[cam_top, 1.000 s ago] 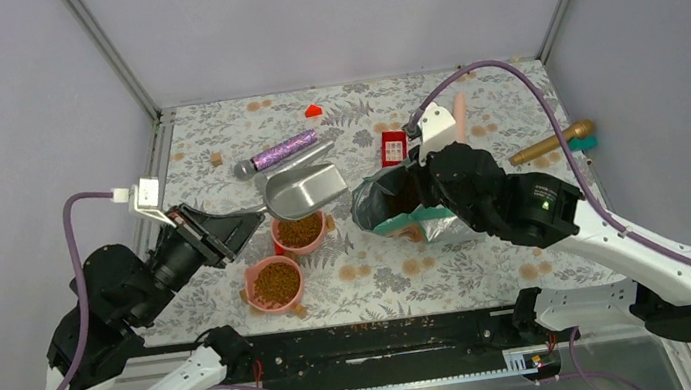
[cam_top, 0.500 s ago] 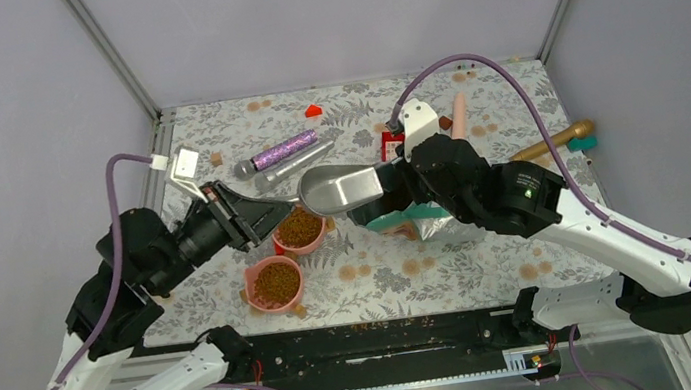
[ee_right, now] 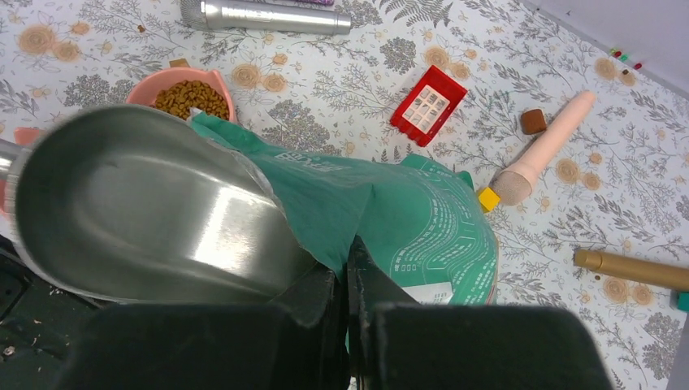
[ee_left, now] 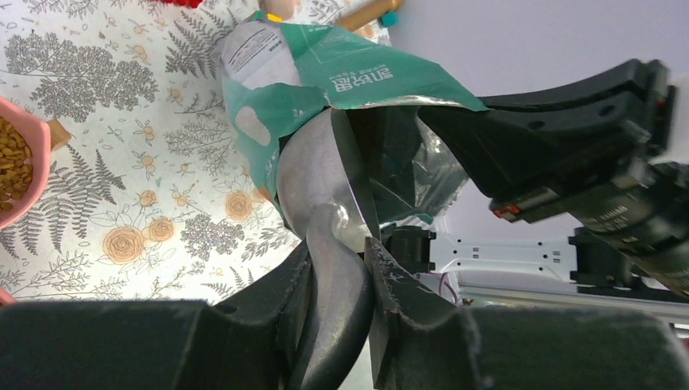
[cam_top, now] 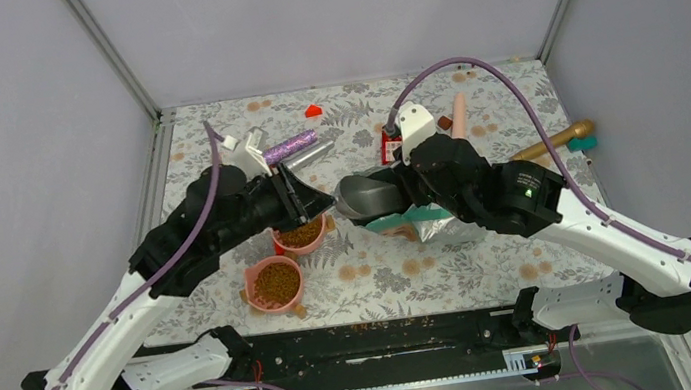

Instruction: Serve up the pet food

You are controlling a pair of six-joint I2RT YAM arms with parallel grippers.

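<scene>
Viewing from above: the metal scoop (cam_top: 367, 195) is held by its handle in the left gripper (cam_top: 321, 198). Its bowl is set into the mouth of the teal-green pouch (cam_top: 422, 217), which lies at 3 o'clock from the far pink bowl (cam_top: 301, 251). Brown kibble (cam_top: 301, 231) fills that bowl and the near pink bowl (cam_top: 250, 288) at its 7 o'clock. The right gripper's jaws are hidden under its wrist.

Left wrist: the jaws are clamped on the scoop handle (ee_left: 337, 276), with the scoop pointed at 12 o'clock into the pouch (ee_left: 357, 73), judged ready for digging out feed.

Right wrist: the right gripper (ee_right: 349, 272) is pinched shut on the pouch's upper lip, judged to hold the mouth open. The scoop interior (ee_right: 138, 211) is seen shiny and empty. No kibble is visible inside the pouch. Small dry pellets are seen in a pink bowl (ee_right: 213, 81) at 11 o'clock.
</scene>
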